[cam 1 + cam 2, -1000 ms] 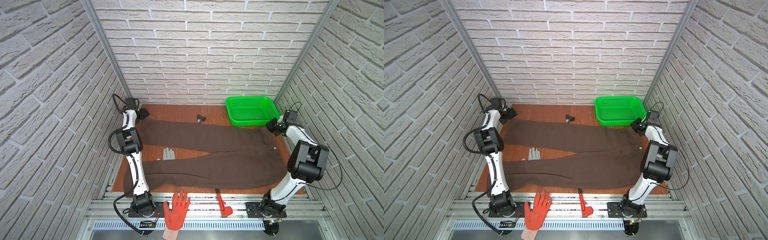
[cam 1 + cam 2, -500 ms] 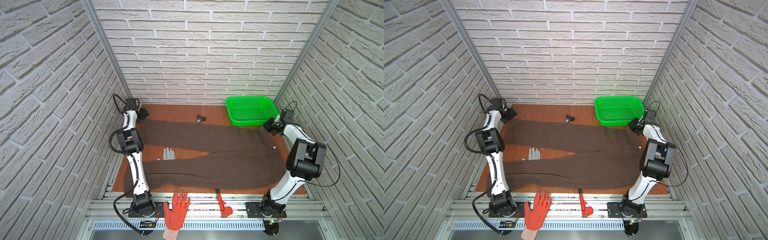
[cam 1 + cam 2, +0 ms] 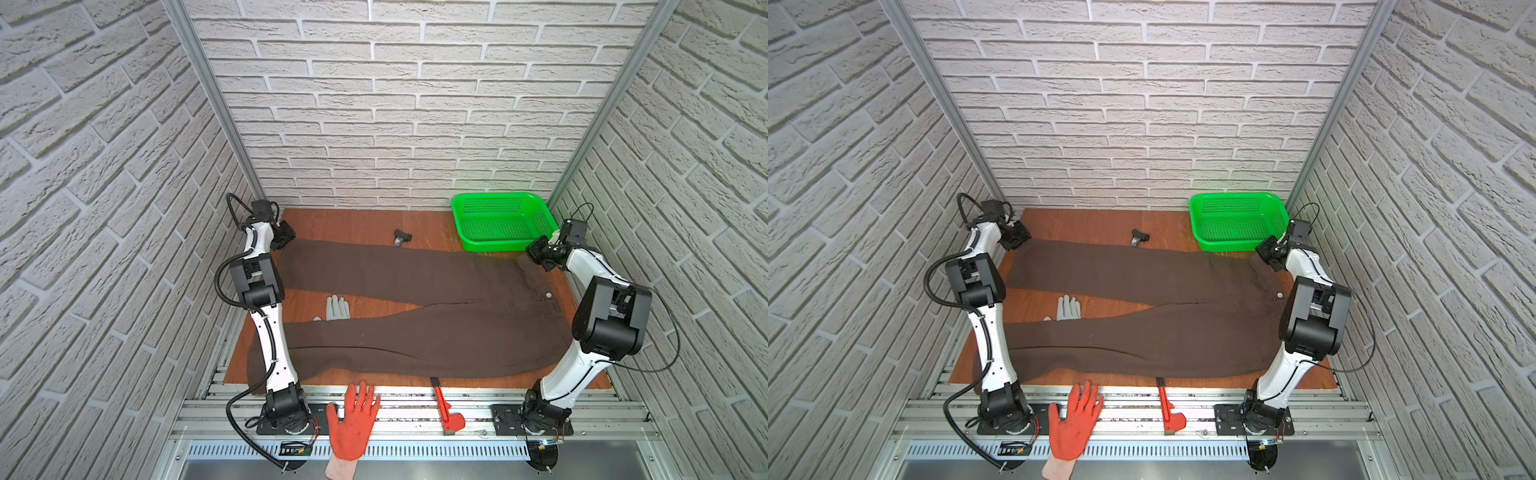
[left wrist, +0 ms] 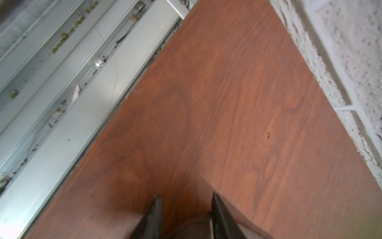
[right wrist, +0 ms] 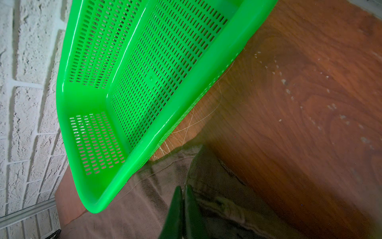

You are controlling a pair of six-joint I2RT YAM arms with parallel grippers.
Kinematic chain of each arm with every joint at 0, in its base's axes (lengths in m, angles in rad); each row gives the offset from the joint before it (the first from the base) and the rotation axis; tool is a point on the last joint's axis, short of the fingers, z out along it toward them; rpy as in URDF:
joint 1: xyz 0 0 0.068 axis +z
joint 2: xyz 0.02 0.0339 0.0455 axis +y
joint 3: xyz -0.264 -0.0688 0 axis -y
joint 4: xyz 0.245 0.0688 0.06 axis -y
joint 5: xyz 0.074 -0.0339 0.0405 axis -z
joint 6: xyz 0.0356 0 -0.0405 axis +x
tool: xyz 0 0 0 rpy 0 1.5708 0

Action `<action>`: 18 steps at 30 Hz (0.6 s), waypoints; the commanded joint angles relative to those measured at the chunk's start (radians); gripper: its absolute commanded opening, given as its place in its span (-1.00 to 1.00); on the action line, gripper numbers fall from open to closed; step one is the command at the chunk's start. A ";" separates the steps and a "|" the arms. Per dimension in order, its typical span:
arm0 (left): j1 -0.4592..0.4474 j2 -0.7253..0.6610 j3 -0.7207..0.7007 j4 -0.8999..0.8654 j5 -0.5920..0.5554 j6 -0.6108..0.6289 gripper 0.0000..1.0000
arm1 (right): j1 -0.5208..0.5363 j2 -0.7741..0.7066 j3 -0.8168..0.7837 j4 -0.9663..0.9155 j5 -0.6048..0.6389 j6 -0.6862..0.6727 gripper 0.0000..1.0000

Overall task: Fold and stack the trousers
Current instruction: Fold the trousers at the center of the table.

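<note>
The dark brown trousers (image 3: 415,291) (image 3: 1142,291) lie spread flat on the wooden table, waist at the right and both legs running left. My left gripper (image 3: 286,243) (image 3: 1017,241) is low at the far leg's hem. In the left wrist view its gripper (image 4: 186,196) has the fingers apart, with dark cloth (image 4: 192,227) showing between them near their base. My right gripper (image 3: 536,253) (image 3: 1264,253) is at the far waist corner beside the basket. In the right wrist view this gripper (image 5: 184,187) has its fingers pressed together on a raised fold of the waistband (image 5: 206,165).
A green mesh basket (image 3: 503,220) (image 5: 124,82) stands at the back right, touching the waist. A small grey glove (image 3: 337,308) lies between the legs. A small black object (image 3: 402,237) sits behind the far leg. An orange glove (image 3: 353,419) and a red tool (image 3: 446,409) lie on the front rail.
The left gripper's jaws have narrowed at the hem. The right gripper has shifted slightly left and back, with the waist corner following it.
</note>
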 commanded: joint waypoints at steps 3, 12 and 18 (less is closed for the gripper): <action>0.009 0.002 0.029 -0.012 -0.006 0.016 -0.26 | 0.008 -0.006 0.018 0.022 -0.010 -0.003 -0.89; 0.007 0.012 0.088 -0.014 -0.039 0.026 -0.99 | 0.008 -0.020 0.017 0.014 -0.004 -0.006 -0.89; 0.010 -0.123 -0.008 0.109 -0.084 0.064 -1.00 | -0.012 -0.039 0.067 0.002 0.018 -0.007 -0.89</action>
